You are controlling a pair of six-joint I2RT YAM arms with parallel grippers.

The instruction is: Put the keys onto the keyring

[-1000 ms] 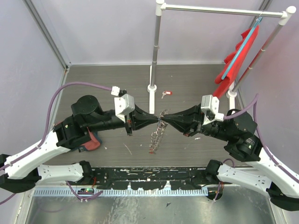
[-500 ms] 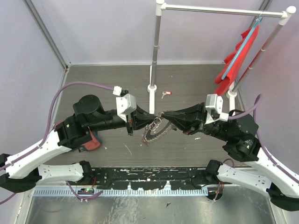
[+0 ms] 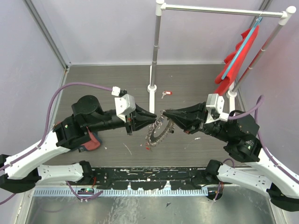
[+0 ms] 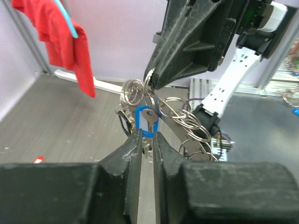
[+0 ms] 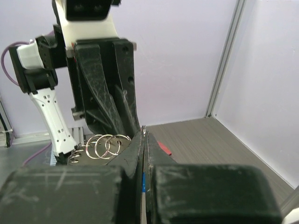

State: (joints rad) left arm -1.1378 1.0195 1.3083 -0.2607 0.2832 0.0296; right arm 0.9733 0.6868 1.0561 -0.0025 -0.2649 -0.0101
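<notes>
Silvery keyring [image 3: 158,129] of coiled loops: hangs above the middle of the counter [image 3: 107,79], between the two tools. Right tool [image 3: 164,112]: fingers pressed together on the keyring's upper edge (the loops dangle from that grip). Left tool [image 3: 153,115]: fingers a narrow slit apart, blue-headed key [image 4: 148,117] at their tips among the loops; whether they touch it cannot be told. Red-tagged key [image 3: 166,94]: loose on the counter, farther off, just right of the post foot [image 3: 152,87]. Red garment [image 3: 236,53]: hung far right.
</notes>
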